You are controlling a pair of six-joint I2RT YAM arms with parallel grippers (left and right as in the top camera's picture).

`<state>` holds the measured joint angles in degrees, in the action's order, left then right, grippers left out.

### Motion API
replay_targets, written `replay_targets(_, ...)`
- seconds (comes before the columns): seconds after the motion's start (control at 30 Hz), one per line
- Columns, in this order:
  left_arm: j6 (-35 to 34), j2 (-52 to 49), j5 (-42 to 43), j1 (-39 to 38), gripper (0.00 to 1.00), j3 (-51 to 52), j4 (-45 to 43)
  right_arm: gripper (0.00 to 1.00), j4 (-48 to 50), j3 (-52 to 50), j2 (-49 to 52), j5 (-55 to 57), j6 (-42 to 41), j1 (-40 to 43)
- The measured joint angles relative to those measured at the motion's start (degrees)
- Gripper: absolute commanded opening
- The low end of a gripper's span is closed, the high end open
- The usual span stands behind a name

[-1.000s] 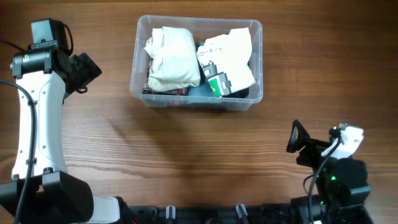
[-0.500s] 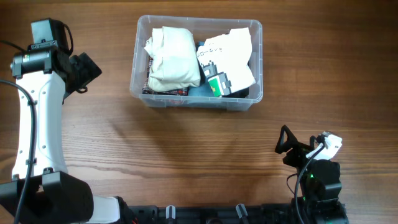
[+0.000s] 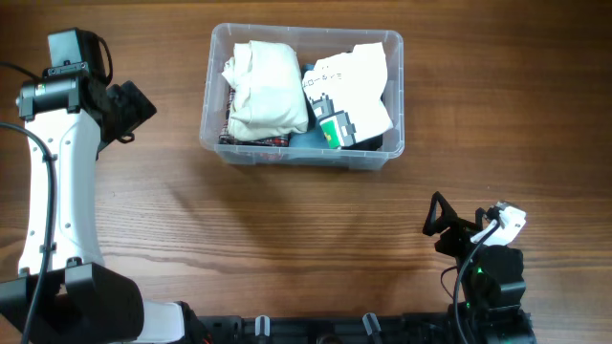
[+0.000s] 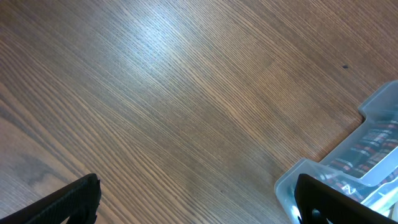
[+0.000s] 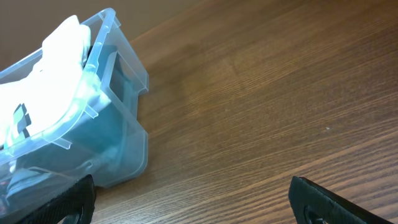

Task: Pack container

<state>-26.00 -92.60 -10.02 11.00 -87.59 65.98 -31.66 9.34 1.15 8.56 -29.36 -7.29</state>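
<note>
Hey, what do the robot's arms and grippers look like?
The left arm is a long white link with black joints and a black cable alongside. The right arm is mostly black, with a white piece and a green light. The left gripper and right gripper are black.

The table (image 3: 287,229) is a brown wooden top, its grain running lengthwise from the left edge to the right, with darker streaks and a few small knots. The left wrist view shows a pale sheen of light on the wood. Directly on it stands the container (image 3: 304,159), a clear plastic tub with rounded corners. It rests flat on its base toward the far edge, roughly midway between the left and right edges, its long sides parallel to the far edge.
</note>
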Motion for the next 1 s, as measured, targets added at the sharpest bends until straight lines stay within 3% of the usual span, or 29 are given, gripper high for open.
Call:
replay_targets(0.27, 0.0, 2.51, 0.02, -0.61, 1.0, 0.55, -0.13, 1.0, 0.0, 0.0, 0.0, 0.0, 0.0, 0.0)
replay_targets(0.6, 0.0, 35.54, 0.0, -9.62, 1.0, 6.56, -0.07, 1.0, 0.02, 0.0, -0.04, 0.0, 0.0, 0.0)
replay_targets(0.83, 1.14, 52.78, 0.98, -7.8, 1.0, 22.25, -3.87, 1.0, 0.0, 0.0, -0.17, -0.13, -0.02, 0.0)
replay_targets(0.9, 4.59, 57.77, 4.0, -7.61, 1.0, 29.9, -7.32, 1.0, 0.02, 0.0, -0.22, -0.22, -0.02, 0.0)
replay_targets(1.0, 7.89, 65.18, 7.76, -7.06, 1.0, 43.34, -19.74, 1.0, 0.09, -0.02, -0.26, -0.42, -0.02, 0.0)
